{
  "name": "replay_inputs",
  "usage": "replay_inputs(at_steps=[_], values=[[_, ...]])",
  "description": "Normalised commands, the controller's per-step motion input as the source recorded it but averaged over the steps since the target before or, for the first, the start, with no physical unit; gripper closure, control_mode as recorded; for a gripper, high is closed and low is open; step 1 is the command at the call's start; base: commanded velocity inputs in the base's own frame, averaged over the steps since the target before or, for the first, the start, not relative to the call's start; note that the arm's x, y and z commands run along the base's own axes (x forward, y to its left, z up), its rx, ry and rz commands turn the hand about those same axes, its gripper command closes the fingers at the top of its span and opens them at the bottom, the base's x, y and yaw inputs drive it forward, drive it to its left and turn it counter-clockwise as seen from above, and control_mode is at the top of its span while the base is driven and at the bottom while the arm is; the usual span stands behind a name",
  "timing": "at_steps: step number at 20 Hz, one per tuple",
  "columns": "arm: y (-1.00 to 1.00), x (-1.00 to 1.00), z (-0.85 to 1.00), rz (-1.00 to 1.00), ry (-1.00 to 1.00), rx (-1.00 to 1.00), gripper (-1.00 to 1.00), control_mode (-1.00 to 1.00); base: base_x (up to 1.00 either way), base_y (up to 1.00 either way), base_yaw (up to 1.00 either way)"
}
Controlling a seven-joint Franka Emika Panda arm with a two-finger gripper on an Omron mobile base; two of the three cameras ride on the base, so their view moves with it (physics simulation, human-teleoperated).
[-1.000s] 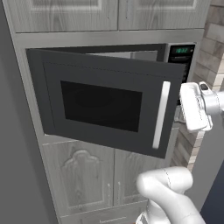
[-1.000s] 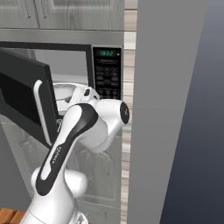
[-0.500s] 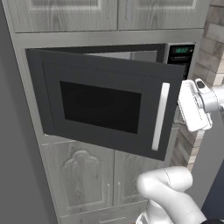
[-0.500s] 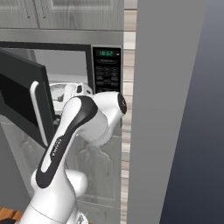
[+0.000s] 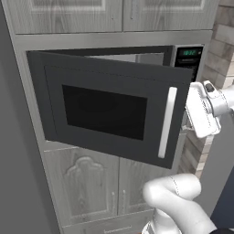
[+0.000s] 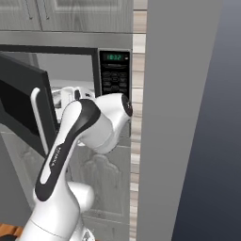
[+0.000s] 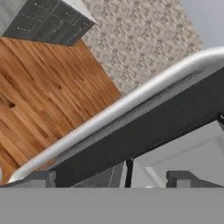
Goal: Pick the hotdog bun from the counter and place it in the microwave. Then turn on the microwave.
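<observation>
Standing built into grey wood-grain cabinets [image 5: 91,187], dark grey microwave [image 5: 151,55] with door [image 5: 109,107] swung partly open, dark window facing out, white vertical handle [image 5: 165,122] on the free edge. Black keypad with green display [image 6: 116,75] to the right of the cavity. Hotdog bun hidden, whereabouts impossible to tell. Hovering just beside the handle edge of the door, two-finger gripper [image 7: 111,178], jaws spread wide, pinching nothing; white handle bar running slantwise close ahead in the hand view, wooden floor [image 7: 39,96] beyond
</observation>
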Motion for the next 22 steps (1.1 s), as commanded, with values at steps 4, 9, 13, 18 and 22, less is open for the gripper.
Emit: replay_inputs(at_steps=[4, 9, 13, 18, 22], values=[[0.3, -0.11, 0.0, 0.05, -0.18, -0.05, -1.0, -1.0, 0.0, 0.0, 0.0], [0.36, -0.2, 0.0, 0.04, -0.14, -0.01, -1.0, -1.0, 0.0, 0.0, 0.0], [0.35, -0.22, 0.0, 0.04, -0.11, 0.0, -1.0, -1.0, 0.0, 0.0, 0.0], [0.37, -0.26, 0.0, 0.05, -0.09, 0.0, -1.0, -1.0, 0.0, 0.0, 0.0], [0.43, -0.26, 0.0, 0.07, -0.08, 0.0, -1.0, -1.0, 0.0, 0.0, 0.0]])
